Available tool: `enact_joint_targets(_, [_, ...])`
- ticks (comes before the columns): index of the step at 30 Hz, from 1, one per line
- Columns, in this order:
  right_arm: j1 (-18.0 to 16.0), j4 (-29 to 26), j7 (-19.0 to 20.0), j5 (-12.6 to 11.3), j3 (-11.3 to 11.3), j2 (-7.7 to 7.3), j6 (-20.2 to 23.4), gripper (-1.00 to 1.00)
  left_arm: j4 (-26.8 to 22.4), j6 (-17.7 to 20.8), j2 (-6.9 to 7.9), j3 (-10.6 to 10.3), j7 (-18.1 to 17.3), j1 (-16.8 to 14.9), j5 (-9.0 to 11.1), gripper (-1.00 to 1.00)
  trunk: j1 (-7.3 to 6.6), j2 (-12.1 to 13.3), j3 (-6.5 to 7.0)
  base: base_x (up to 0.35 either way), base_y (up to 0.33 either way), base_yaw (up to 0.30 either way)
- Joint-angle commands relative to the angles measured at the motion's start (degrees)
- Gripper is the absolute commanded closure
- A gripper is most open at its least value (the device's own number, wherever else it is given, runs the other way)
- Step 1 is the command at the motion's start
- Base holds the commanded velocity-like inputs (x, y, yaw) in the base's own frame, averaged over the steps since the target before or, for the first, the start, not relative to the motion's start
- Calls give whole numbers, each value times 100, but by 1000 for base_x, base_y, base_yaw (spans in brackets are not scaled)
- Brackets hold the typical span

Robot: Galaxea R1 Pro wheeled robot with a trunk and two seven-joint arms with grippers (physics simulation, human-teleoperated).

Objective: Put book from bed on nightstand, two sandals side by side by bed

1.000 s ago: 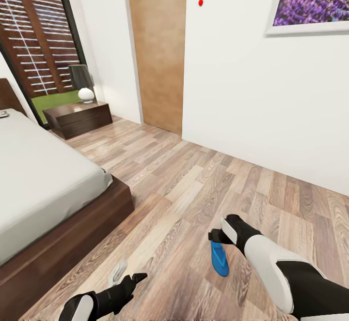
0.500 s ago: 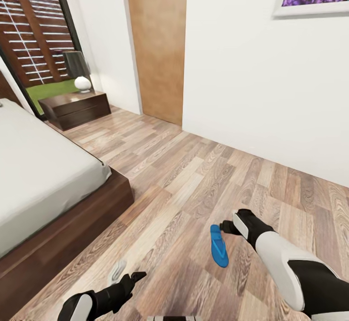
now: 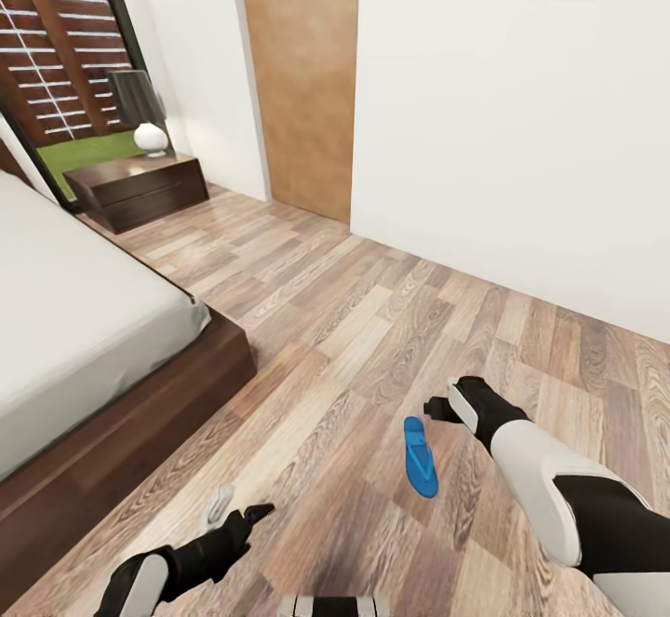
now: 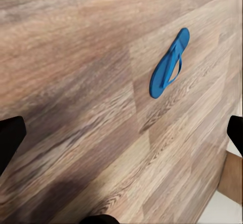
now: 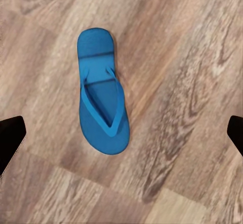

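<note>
I hang my right gripper (image 3: 434, 409), jaws spread wide and empty, directly over the blue sandal (image 5: 103, 110), lining up a straight-down pick.

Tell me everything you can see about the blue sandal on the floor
The blue sandal is a bright blue flat flip-flop with a thin blue thong strap forming a V, looking like smooth rubber or foam. It lies flat, sole down and strap up, on the wood-plank floor, out from the corner of the bed. Nothing touches it but the floor. The right gripper hangs open just above it; its wrist view looks straight down on the sandal.
</note>
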Motion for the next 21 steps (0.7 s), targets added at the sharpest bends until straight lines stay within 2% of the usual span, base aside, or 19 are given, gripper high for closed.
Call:
enact_joint_targets(1, [-38, -10, -44, -60, -14, 1, 21, -100, -19, 45, 0, 29, -24, -4, 70, -100, 1, -4, -28, 0, 0, 0])
enact_joint_targets(4, [-153, -11, -44, -57, -14, 12, 28, -100, -66, 53, 45, 37, -17, -4, 390, -100, 9, -8, -94, 0, 0, 0])
enact_joint_targets(11, [-366, 13, -44, -55, -13, 44, 32, -100, -102, 72, 213, 42, -18, -4, 732, -100, 27, -17, -249, 0, 0, 0])
enact_joint_targets(16, [-492, 33, -47, -57, -13, 81, 56, -100, -165, 179, 375, 49, -20, -3, 1051, -100, 40, -24, -360, 0, 0, 0])
enact_joint_targets(17, [-539, 36, -49, -58, -13, 87, 113, -100, -195, 241, 408, 50, -20, -3, 1174, -100, 42, -25, -382, 0, 0, 0])
enact_joint_targets(21, [-650, 38, -51, -61, -13, 93, 286, -100, -257, 350, 453, 44, -21, -3, 1347, -100, 53, -30, -471, 0, 0, 0])
